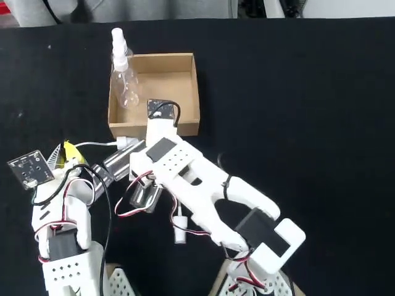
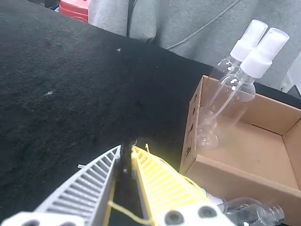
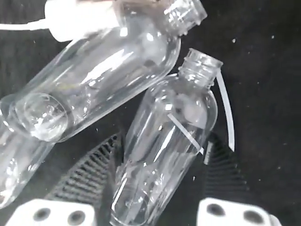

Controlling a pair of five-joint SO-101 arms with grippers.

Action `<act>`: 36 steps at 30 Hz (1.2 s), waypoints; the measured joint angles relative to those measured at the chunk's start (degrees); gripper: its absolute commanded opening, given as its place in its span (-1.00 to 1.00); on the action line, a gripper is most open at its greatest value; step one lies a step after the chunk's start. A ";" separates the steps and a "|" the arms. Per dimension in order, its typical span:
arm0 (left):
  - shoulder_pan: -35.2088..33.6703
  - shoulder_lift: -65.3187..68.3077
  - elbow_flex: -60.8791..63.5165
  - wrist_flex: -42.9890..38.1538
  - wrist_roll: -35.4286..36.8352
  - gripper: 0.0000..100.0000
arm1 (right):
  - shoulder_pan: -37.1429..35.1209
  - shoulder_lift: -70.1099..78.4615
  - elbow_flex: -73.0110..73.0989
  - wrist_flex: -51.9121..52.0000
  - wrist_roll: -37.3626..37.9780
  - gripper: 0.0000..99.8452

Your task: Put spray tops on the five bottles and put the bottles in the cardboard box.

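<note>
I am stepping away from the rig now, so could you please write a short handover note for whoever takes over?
Left hand: shut, empty, over the table near the cardboard box.
Right hand: down around an uncapped bottle lying on the table; I cannot tell whether it grips.
Done: two capped bottles lean in a corner of the box.
Left: three bottles lack tops. Two more uncapped bottles lie beside the right hand, with a loose spray top next to them. Cap all three, then box them.
</note>
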 measured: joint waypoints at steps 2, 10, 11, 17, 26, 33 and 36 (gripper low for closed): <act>0.00 0.00 0.00 0.00 0.00 -0.94 | 0.00 0.00 -0.09 0.88 1.67 -0.65; 0.00 0.00 0.00 0.00 0.00 -0.94 | 1.14 0.00 -1.23 6.42 14.15 -0.65; 0.00 0.00 0.00 0.00 0.00 -0.94 | 1.49 0.00 -1.23 6.95 16.09 -0.65; 0.00 0.00 0.00 0.00 0.00 -0.94 | 4.48 0.09 -3.34 12.57 28.92 -0.64; 0.00 0.00 0.00 0.00 0.00 -0.94 | 10.11 0.09 -10.64 23.82 47.12 -0.65; 0.00 0.00 0.00 0.00 0.00 -0.94 | 13.89 0.09 -10.90 26.46 50.81 -0.65; 0.00 0.00 0.00 0.00 0.00 -0.94 | 14.42 -0.18 -11.69 29.80 54.07 -0.65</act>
